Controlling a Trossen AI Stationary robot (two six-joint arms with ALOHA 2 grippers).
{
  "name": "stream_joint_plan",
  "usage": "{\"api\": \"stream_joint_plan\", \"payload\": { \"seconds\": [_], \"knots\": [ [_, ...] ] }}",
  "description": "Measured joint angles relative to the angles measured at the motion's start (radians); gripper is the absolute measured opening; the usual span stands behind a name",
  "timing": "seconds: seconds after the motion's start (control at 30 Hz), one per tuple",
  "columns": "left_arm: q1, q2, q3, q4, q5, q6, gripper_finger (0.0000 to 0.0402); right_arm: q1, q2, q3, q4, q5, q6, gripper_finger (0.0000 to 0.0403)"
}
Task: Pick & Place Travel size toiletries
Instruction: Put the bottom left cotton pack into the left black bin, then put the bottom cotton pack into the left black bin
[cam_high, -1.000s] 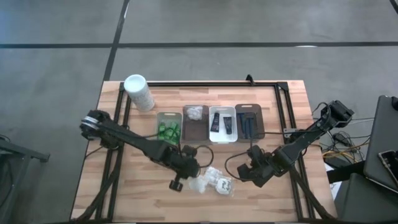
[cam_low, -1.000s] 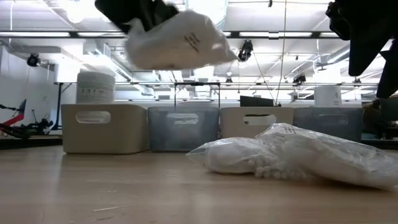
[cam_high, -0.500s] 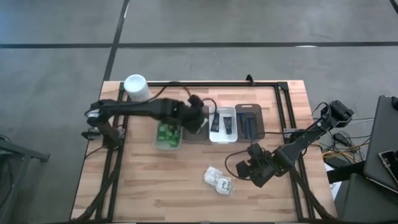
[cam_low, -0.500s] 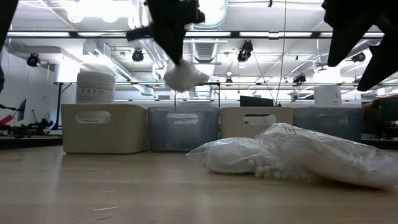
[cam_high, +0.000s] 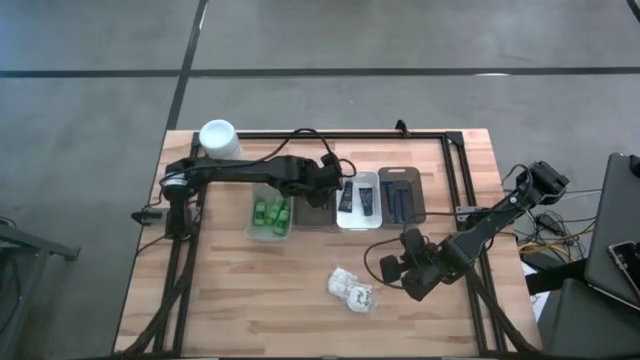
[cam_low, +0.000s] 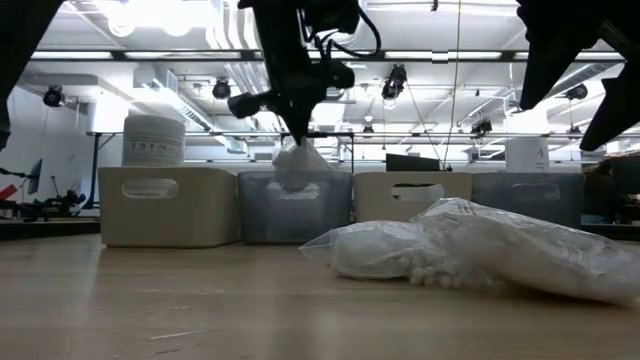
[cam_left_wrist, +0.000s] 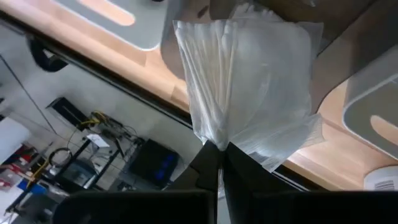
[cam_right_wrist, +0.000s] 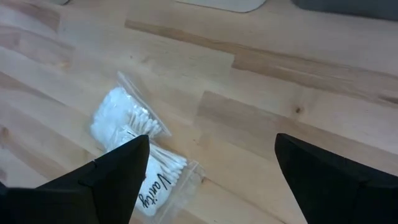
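Toiletries mostly sorted, by the look of it: nearest on the worktop (cam_high: 230, 300) two white packets lie loose, unpicked, so at least two picks are left. Right gripper (cam_high: 404, 272) hovers just beside those packets, jaws spread wide and empty; right wrist view confirms this, both fingers (cam_right_wrist: 112, 180) apart with the cotton-swab packets (cam_right_wrist: 140, 155) lying on the wood between and beyond them. Farther back, left gripper (cam_high: 325, 185) hangs over the second tray (cam_high: 312, 212), jaws clenched on a third white packet (cam_left_wrist: 249, 87), not yet released. Remaining trays in the row: green bottles (cam_high: 270, 212) in the first tray (cam_high: 252, 232), black tubes (cam_high: 358, 197) in the third, dark razors (cam_high: 400, 200) in the fourth. Tall white container (cam_high: 218, 138) stands at the far left corner. View differences: the high view alone shows tray contents and which arm is which; the low view shows the held packet (cam_low: 298, 165) dangling just above the tray rim, a height the high view cannot give, but tray walls hide what is inside. Left wrist view alone shows the pinch on the packet's crimped edge.
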Motion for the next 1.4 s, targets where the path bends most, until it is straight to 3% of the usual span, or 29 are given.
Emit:
{"api": "stream_joint_plan", "payload": {
  "seconds": [0.27, 0.57, 0.73, 1.0, 1.1, 1.2, 1.4],
  "knots": [
    [-0.002, 0.024, -0.096, 0.010, 0.044, 0.007, 0.0013, 0.000, 0.000, -0.001, 0.000, -0.001, -0.005, 0.0350],
    [-0.024, 0.057, -0.159, 0.144, 0.007, -0.015, 0.0046, 0.000, 0.000, 0.005, 0.003, -0.007, -0.008, 0.0332],
    [-0.024, 0.053, -0.159, 0.167, 0.007, -0.059, 0.0088, 0.000, 0.000, 0.005, 0.008, -0.012, -0.009, 0.0329],
    [-0.026, 0.046, -0.159, 0.165, 0.007, -0.139, 0.0192, 0.000, 0.000, 0.005, 0.013, -0.032, -0.031, 0.0363],
    [-0.032, 0.040, -0.159, 0.166, -0.050, -0.141, 0.0222, 0.000, 0.000, 0.005, 0.014, -0.032, -0.035, 0.0368],
    [-0.042, 0.017, -0.159, 0.166, -0.123, -0.137, 0.0244, 0.000, 0.000, 0.005, 0.014, -0.031, -0.039, 0.0368],
    [-0.072, -0.068, -0.151, 0.166, -0.149, -0.169, 0.0259, 0.000, 0.000, 0.005, 0.056, -0.078, -0.122, 0.0368]
  ]
}}
